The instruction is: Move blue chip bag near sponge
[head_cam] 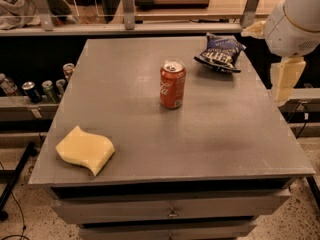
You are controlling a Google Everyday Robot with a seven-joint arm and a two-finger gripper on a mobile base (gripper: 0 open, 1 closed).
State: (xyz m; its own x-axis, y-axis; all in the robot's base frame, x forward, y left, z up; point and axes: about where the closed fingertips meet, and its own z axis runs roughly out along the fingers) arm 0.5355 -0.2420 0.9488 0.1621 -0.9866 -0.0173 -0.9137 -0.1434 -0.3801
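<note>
A grey, flat-topped table (225, 129) with drawers in its front carries three things. A red soda can (172, 84) stands upright a little behind the middle of the top. The blue chip bag (220, 54) lies flat behind and to the right of the can, close to the far edge and apart from the can. The sponge (85, 150) lies well in front and to the left of the can, at the near left corner. The gripper (286, 84) hangs to the right of the can, past the table's right edge.
</note>
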